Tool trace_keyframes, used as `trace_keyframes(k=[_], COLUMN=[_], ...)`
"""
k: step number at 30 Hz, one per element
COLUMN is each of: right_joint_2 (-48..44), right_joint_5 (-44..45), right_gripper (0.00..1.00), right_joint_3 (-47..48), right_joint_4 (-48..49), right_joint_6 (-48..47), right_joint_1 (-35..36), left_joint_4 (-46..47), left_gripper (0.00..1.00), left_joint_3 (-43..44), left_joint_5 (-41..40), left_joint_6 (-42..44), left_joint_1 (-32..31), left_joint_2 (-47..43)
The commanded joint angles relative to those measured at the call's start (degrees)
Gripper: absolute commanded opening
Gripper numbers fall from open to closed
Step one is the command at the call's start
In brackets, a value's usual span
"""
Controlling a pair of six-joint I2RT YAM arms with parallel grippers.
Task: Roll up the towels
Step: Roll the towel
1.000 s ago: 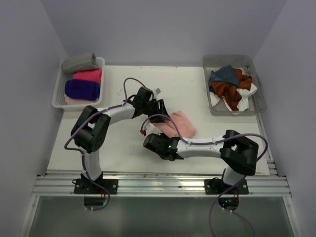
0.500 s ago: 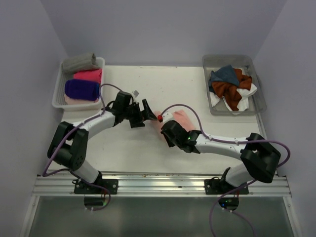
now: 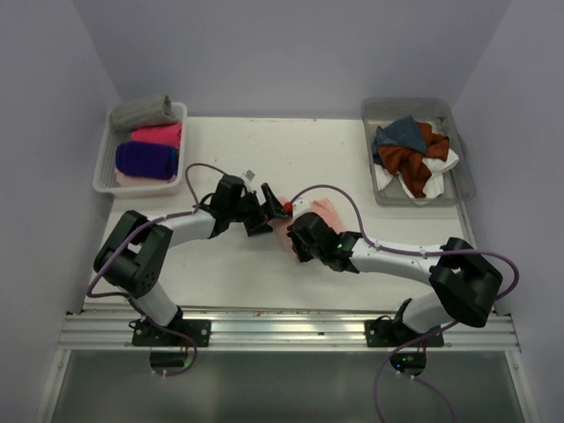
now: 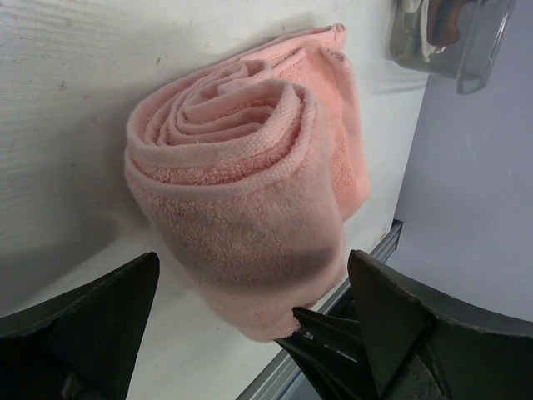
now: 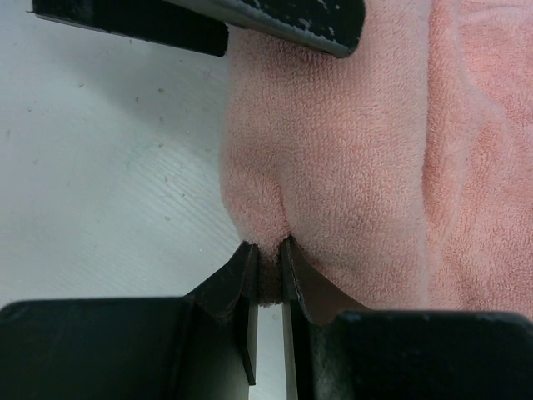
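Jaws of your right gripper [image 5: 265, 250] are nearly shut, pinching a small fold on the rolled side of the salmon pink towel [image 5: 333, 142]. Those of your left gripper [image 4: 250, 279] stand wide open and hold nothing, with the roll's spiral end lying on the worktop [image 4: 67, 100] just ahead of and between them. You have this towel mostly wound, with a flat tail not yet taken in; a grey roll [image 3: 141, 111], a hot pink roll [image 3: 159, 134] and a purple roll [image 3: 145, 159] sit in the left basket [image 3: 110, 185], and the loose towels [image 3: 412, 154] heaped in the right bin [image 3: 405, 106] are left to do.
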Motion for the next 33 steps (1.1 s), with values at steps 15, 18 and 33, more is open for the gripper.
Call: trace_keyframes(k=[15,18,33], right_joint_2=[-2.33,-3.30,8.29], right_joint_5=[-4.77,-2.93,33.46], right_gripper=[0.10,0.41,0.80], right_joint_3=[-1.63,0.04,17.01], right_joint_4=[-1.20,-5.58,-18.88], right_joint_6=[2.41,0.30,-17.10], right_joint_1=[-0.36,-0.36,14.76], left_joint_4=[1.03,-1.26,-15.05], left_gripper=[0.68,0.46,0.42], left_joint_3=[7.28,8.07,12.90], left_joint_5=[-7.69,-9.88,-11.56], left_joint_6=[-2.49,-2.41,-1.00], left_joint_1=[-4.29,-4.37,-4.37], left_joint_2=[8.97,7.92,7.48])
